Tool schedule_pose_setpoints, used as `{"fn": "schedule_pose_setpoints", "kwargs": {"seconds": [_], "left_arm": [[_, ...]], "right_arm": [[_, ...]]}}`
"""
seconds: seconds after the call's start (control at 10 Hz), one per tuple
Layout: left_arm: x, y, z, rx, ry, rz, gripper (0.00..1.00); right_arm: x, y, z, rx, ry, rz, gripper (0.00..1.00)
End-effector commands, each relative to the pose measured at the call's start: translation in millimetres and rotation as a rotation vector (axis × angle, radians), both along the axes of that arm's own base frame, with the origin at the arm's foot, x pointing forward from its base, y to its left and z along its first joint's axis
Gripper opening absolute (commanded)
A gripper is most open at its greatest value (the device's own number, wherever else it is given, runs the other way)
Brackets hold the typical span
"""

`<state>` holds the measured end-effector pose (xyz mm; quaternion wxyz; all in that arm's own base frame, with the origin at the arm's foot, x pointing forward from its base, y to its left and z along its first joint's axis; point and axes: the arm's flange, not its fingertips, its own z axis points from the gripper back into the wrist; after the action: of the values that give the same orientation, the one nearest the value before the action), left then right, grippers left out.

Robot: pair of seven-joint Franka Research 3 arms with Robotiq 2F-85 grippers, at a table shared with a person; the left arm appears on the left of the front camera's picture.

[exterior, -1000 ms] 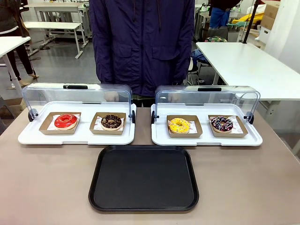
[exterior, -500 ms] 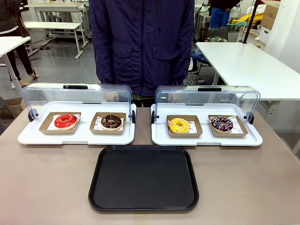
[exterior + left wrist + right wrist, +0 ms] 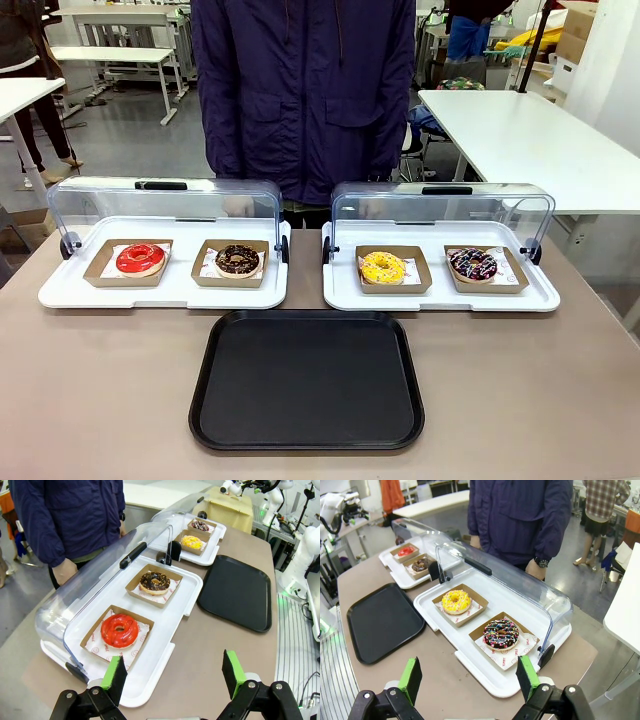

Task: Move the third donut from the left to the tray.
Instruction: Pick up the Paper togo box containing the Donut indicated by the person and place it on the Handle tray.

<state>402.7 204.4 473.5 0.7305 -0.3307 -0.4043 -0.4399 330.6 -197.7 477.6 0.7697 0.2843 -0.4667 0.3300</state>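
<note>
Nothing has moved since the earlier front views; every item on the brown table (image 3: 90, 400) lies as it did. Nearest us, the left gripper (image 3: 174, 676) hangs over the table's left end, its 2 green-padded fingers spread wide with nothing between them. The right gripper (image 3: 469, 677) hangs over the table's right end, spread just as wide and also empty.

Next, in the middle of the table, we see the black tray (image 3: 306, 380), flat and bare. Just beyond it, 2 white trays sit side by side with a gap between them, their clear domed lids (image 3: 165, 200) swung back on the far side.

The left white tray (image 3: 160, 296) holds the red-glazed donut (image 3: 140, 258) and, to its right, the chocolate donut (image 3: 238, 260), each in a brown cardboard holder. The right white tray (image 3: 440, 298) holds the third donut (image 3: 382, 266), yellow-glazed with light sprinkles. It lies flat in its own cardboard holder (image 3: 418, 274) on that tray's left half, near the black tray's far right corner but apart from it. Beside it to the right is a dark donut with coloured sprinkles (image 3: 472, 264).

Farthest off, a person (image 3: 305, 90) in a dark blue jacket stands at the table's far edge, behind the lids and between the 2 white trays.
</note>
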Motion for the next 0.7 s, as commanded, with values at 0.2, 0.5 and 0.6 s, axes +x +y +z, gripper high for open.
{"fn": "schedule_pose_setpoints", "kwargs": {"seconds": [0.2, 0.5, 0.6], "left_arm": [[-1.2, 0.6, 2.3, -0.005, -0.010, -0.012, 1.00], [-1.2, 0.6, 2.3, -0.005, -0.010, -0.012, 1.00], [-1.2, 0.6, 2.3, -0.005, -0.010, -0.012, 1.00]], "right_arm": [[3.0, -0.6, 1.0, 0.007, -0.036, 0.003, 1.00], [3.0, -0.6, 1.0, 0.007, -0.036, 0.003, 1.00], [3.0, -0.6, 1.0, 0.007, -0.036, 0.003, 1.00]]}}
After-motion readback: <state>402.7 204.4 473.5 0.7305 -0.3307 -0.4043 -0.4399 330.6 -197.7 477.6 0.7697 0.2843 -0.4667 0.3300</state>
